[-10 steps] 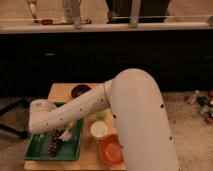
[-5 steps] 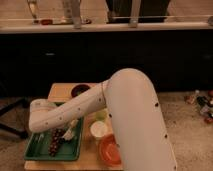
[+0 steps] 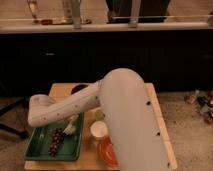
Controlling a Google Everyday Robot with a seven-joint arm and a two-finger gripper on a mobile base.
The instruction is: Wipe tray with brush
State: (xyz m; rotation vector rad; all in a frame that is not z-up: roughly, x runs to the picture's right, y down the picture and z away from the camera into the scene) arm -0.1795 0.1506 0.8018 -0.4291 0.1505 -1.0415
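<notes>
The green tray (image 3: 37, 150) lies at the front left of the wooden table. A dark grape bunch (image 3: 55, 142) lies in it. My white arm reaches from the right across the table and bends back over the tray. My gripper (image 3: 73, 121) is at the tray's far right part, mostly hidden under the forearm. A whitish brush (image 3: 69, 129) shows just below the gripper, over the tray's floor beside the grapes. I cannot tell whether the brush touches the tray.
An orange bowl (image 3: 107, 151) and a white cup (image 3: 98, 129) stand just right of the tray. A dark bowl (image 3: 79, 89) sits at the table's back. A pale green object (image 3: 100, 114) lies by the cup. A dark counter runs behind.
The brush end has shifted slightly right and away over the tray, and the forearm slightly left and away. The grapes and bowls have not moved.
</notes>
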